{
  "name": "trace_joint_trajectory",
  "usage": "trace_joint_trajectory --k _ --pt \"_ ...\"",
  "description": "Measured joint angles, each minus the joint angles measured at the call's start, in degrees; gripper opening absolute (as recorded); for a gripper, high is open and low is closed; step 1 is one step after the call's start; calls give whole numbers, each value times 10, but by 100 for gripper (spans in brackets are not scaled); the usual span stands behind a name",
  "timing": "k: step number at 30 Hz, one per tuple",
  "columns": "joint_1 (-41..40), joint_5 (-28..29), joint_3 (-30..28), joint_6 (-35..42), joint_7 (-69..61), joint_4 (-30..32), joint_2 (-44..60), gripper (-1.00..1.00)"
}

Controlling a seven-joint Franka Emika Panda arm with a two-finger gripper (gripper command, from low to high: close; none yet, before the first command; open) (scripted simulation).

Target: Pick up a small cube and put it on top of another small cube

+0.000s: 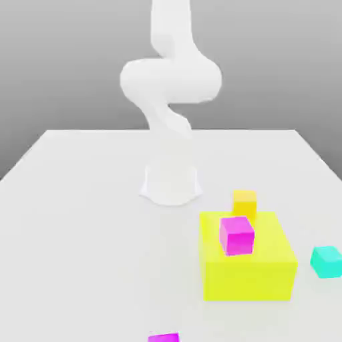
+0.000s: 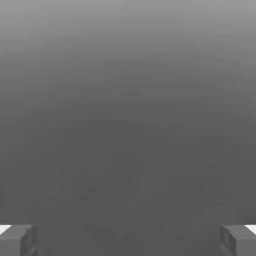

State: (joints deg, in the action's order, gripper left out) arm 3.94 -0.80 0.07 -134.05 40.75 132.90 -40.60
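Two grey fingertips [image 2: 17, 240] sit at opposite corners of your hand view, so your hand [image 2: 128, 241] is spread wide and grasps nothing, with blank grey between. Your exterior view gives you the white arm [image 1: 170, 87], its top cut off, on a pale matte surface [image 1: 80, 220]. Your small cyan cube [image 1: 326, 261] rests at that view's right, near the big yellow block [image 1: 248, 264]. One magenta cube [image 1: 236, 235] sits atop that block; another [image 1: 163, 338] is cropped. An orange-yellow cube [image 1: 244, 202] stands partly hidden behind it.
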Motion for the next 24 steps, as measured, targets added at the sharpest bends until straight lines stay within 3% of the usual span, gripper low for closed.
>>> trace_joint_trajectory --k 15,24 --pt "193 -33 60 -136 -295 67 315 0" --pt "289 45 107 -218 -400 107 504 0"
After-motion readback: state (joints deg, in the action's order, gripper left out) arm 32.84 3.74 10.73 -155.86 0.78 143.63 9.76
